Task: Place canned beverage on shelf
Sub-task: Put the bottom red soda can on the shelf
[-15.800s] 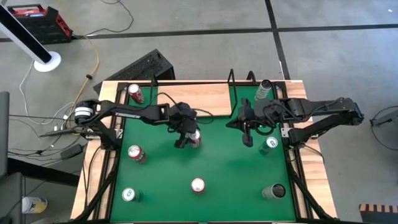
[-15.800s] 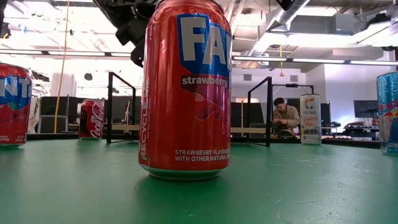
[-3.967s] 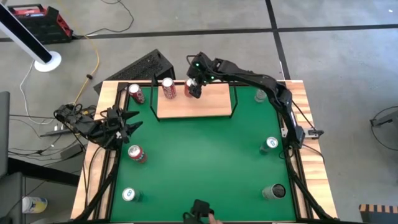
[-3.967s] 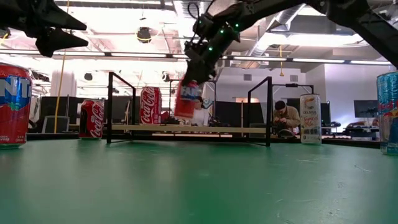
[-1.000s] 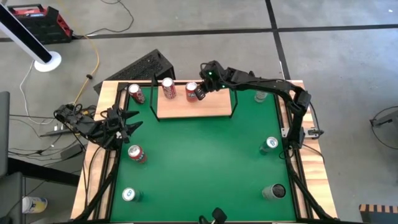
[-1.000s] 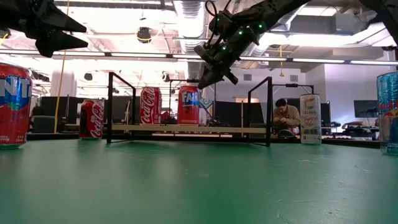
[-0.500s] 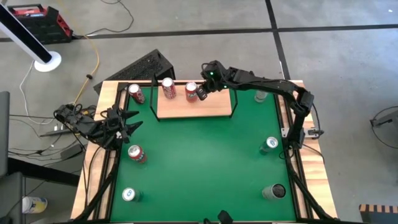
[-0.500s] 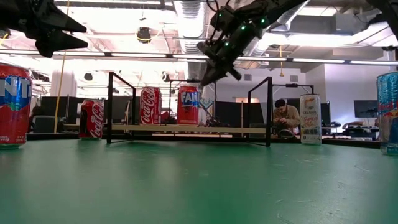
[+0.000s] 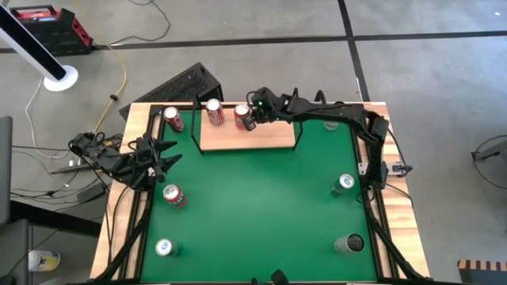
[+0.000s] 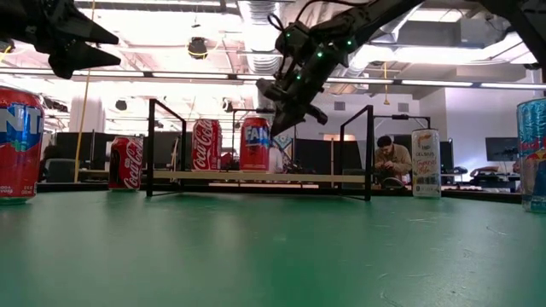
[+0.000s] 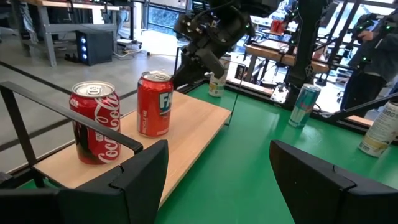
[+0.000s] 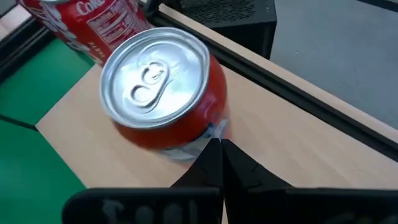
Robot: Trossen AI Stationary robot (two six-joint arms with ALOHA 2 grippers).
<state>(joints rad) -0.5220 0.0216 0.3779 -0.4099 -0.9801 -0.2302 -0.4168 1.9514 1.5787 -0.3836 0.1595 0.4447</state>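
A red Fanta can [image 9: 244, 118] stands upright on the pale-wood shelf [image 9: 261, 136] at the table's far side, with a Coca-Cola can [image 9: 214, 112] to its left. My right gripper [image 9: 256, 119] is shut and slants down at the Fanta can's right side [image 10: 277, 130]. In the right wrist view the shut tips [image 12: 217, 148] point at the can [image 12: 163, 93] low on its wall. My left gripper [image 9: 168, 155] waits open at the table's left edge, level, with nothing between its fingers [image 11: 217, 180]. My right gripper touches the Fanta can's side wall [image 12: 205, 134] with its shut fingertips [image 12: 211, 155]. It comes slanting down from the table's right. The can stands upright, its base on the shelf board [image 11: 186, 127].
Several more cans stand on the green table: one beside the shelf's left end [image 9: 173, 119], two at the left [image 9: 173, 194] [image 9: 164, 248], two at the right [image 9: 342, 184] [image 9: 349, 244]. A tall can [image 9: 333, 121] stands at the far right. Black wire frames [image 10: 152, 145] [image 10: 368, 152] rise at the shelf's ends.
My right gripper, shut throughout, has come down and toward the table's left, from above and right of the Fanta can to its side, turning a good deal as it went.
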